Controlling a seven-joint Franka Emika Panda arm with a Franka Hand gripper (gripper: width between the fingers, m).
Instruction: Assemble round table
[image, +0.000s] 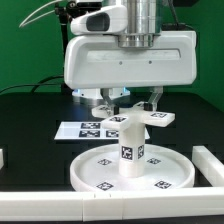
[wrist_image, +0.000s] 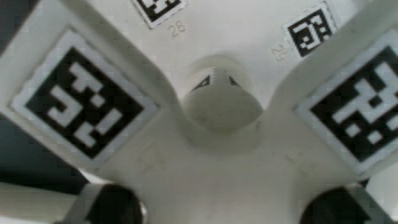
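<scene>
The large rimmed round disc (image: 100, 172) lies flat on the black table. The short cylindrical leg (image: 129, 150) stands upright in its middle, a tag on its side. The cross-shaped foot piece (image: 145, 119) sits level on top of the leg. My gripper (image: 128, 104) comes down from above and is shut on the foot piece, one finger on each side. In the wrist view the foot piece (wrist_image: 205, 150) fills the frame with its tagged arms and its rounded middle. My gripper (wrist_image: 240, 208) has its dark pads (wrist_image: 111, 205) pressed against both of the piece's sides.
The marker board (image: 82, 129) lies flat behind the disc towards the exterior view's left. A long white bar (image: 209, 166) lies at the exterior view's right of the disc. A small white edge (image: 3, 157) shows at the far left.
</scene>
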